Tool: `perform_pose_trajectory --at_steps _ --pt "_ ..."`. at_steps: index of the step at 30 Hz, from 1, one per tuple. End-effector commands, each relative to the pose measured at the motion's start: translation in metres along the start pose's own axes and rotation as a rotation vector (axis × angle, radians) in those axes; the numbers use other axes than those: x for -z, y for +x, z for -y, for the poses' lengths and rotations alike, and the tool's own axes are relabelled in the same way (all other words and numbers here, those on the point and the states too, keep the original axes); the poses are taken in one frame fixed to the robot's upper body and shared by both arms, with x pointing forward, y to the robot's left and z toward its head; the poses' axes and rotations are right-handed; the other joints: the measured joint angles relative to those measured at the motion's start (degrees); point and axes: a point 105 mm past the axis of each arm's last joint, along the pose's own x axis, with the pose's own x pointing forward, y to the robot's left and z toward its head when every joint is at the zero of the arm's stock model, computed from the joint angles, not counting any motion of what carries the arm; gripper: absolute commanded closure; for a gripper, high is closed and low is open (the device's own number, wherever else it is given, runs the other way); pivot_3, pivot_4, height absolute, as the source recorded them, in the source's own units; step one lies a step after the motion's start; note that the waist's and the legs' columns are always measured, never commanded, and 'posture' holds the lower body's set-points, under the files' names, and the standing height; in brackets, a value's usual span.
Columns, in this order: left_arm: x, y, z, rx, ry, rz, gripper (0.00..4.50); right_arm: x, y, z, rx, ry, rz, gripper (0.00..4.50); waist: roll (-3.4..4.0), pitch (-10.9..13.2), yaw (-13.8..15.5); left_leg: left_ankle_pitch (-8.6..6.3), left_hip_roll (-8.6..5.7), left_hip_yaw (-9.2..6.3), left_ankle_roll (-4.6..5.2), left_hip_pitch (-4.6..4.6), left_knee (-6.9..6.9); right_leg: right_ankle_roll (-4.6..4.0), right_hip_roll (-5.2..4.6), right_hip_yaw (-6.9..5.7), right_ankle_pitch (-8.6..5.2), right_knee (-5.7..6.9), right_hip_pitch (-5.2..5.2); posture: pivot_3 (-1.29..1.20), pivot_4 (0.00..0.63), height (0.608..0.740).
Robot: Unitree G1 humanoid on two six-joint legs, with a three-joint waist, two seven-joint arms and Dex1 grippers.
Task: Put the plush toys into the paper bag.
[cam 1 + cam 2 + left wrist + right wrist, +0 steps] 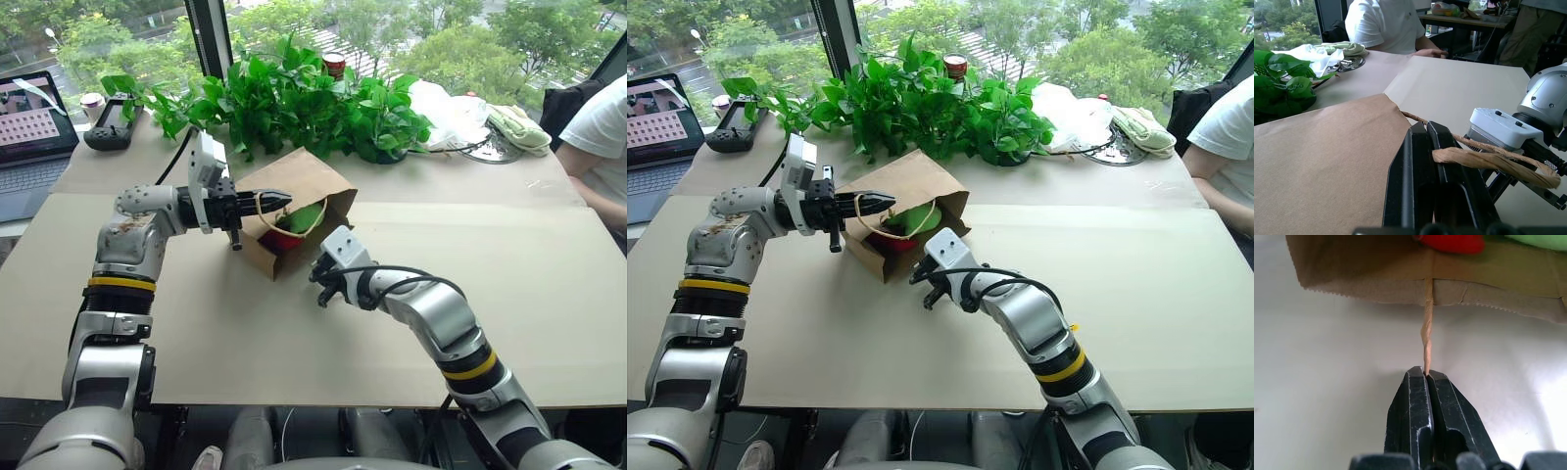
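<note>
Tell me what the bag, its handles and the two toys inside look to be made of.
Paper bag: matte brown kraft paper, creased, with a zigzag-cut rim. Handles: twisted paper cord, its spiral strands showing. Red toy and green toy: probably plush fabric, soft and dull-surfaced, though too little shows to be sure.

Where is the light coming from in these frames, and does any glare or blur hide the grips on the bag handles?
Head views: daylight from the windows behind the plants, soft shadows, tabletop evenly lit. Left wrist view: left gripper crisp on the handle cord, background soft. Right wrist view: table washed pale, yet right gripper and paper bag edge stay readable; red toy blurred.
</note>
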Motion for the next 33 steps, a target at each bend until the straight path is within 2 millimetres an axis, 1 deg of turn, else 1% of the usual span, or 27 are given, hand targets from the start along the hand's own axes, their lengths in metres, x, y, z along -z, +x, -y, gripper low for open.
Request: perform_pose_trajectory --at_steps 1,4,8,11,14,17,19,23,26,28,31,33 --pt "-0.020 0.003 -0.008 -0.034 0.055 0.070 4.50 -0.044 -0.028 0.017 0.062 -0.082 0.185 4.43 0.00 0.0 0.1 0.00 0.00 0.00 0.00 0.00 0.00 0.00 0.00 0.00 0.00 -0.01 0.00 0.00 0.150 0.740" --pt "-0.026 0.007 -0.018 -0.094 0.017 0.145 4.50 -0.063 -0.044 0.028 0.101 -0.144 0.249 4.43 0.00 0.0 0.2 0.00 -0.01 -0.04 0.00 -0.02 0.00 0.00 0.00 -0.01 0.00 -0.02 0.01 0.00 0.150 0.740" --pt "-0.031 0.011 -0.023 -0.178 -0.048 0.246 4.50 -0.086 -0.061 0.028 0.116 -0.222 0.319 4.43 0.00 0.0 0.1 0.00 -0.05 -0.17 0.00 -0.04 -0.01 0.00 0.01 -0.02 0.00 -0.03 0.03 0.00 0.150 0.740" --pt "-0.031 0.011 -0.024 -0.235 -0.096 0.304 4.50 -0.092 -0.067 0.027 0.124 -0.260 0.333 4.43 0.00 0.0 -0.1 0.00 -0.05 -0.24 0.01 -0.05 -0.08 0.00 0.02 -0.01 0.00 -0.03 0.01 0.00 0.150 0.740" --pt "-0.025 0.014 -0.021 -0.295 -0.152 0.365 4.50 -0.099 -0.073 0.024 0.131 -0.297 0.356 4.43 0.00 0.0 0.0 0.00 -0.08 -0.28 0.00 -0.04 -0.12 0.00 0.01 -0.01 0.00 -0.03 0.01 0.00 0.150 0.740" --pt "-0.016 0.023 -0.013 -0.309 -0.194 0.386 4.50 -0.102 -0.076 0.020 0.128 -0.327 0.355 4.43 0.00 0.0 0.1 0.00 -0.08 -0.29 0.00 -0.05 -0.09 0.00 -0.01 -0.01 0.00 -0.04 0.03 0.00 0.150 0.740" --pt "-0.013 0.025 -0.011 -0.321 -0.211 0.393 4.50 -0.104 -0.077 0.017 0.124 -0.331 0.360 4.43 0.00 0.0 0.2 0.00 -0.08 -0.30 0.00 -0.06 -0.07 0.00 -0.01 -0.02 0.00 -0.04 0.05 0.00 0.150 0.740" --pt "-0.009 0.021 -0.009 -0.334 -0.227 0.396 4.50 -0.112 -0.080 0.015 0.128 -0.334 0.387 4.43 0.00 0.0 0.1 0.04 -0.10 -0.33 -0.02 -0.06 -0.06 0.00 0.00 -0.02 0.00 -0.04 0.05 0.00 0.150 0.740" --pt "-0.005 0.018 -0.009 -0.335 -0.240 0.384 4.50 -0.115 -0.080 0.013 0.125 -0.335 0.392 4.43 0.00 0.0 0.0 0.05 -0.09 -0.34 -0.02 -0.02 -0.08 0.00 0.02 -0.02 0.00 -0.03 0.06 0.00 0.150 0.740" --pt "0.000 0.016 -0.010 -0.340 -0.242 0.364 4.50 -0.113 -0.078 0.014 0.127 -0.317 0.379 4.43 0.00 0.0 0.0 0.05 -0.09 -0.35 -0.02 -0.02 -0.10 0.00 0.02 -0.02 0.00 -0.03 0.05 0.00 0.150 0.740" --pt "0.007 0.013 -0.012 -0.361 -0.255 0.339 4.50 -0.101 -0.069 0.021 0.149 -0.283 0.320 4.43 0.00 0.0 0.0 0.05 -0.09 -0.35 -0.03 -0.03 -0.11 0.00 0.01 -0.02 0.00 -0.04 0.05 0.00 0.150 0.740" --pt "0.009 0.011 -0.015 -0.379 -0.264 0.329 4.50 -0.096 -0.066 0.026 0.167 -0.258 0.297 4.43 0.00 0.0 0.1 0.05 -0.10 -0.35 -0.03 -0.03 -0.10 0.00 0.01 -0.03 0.00 -0.05 0.07 0.00 0.150 0.740"
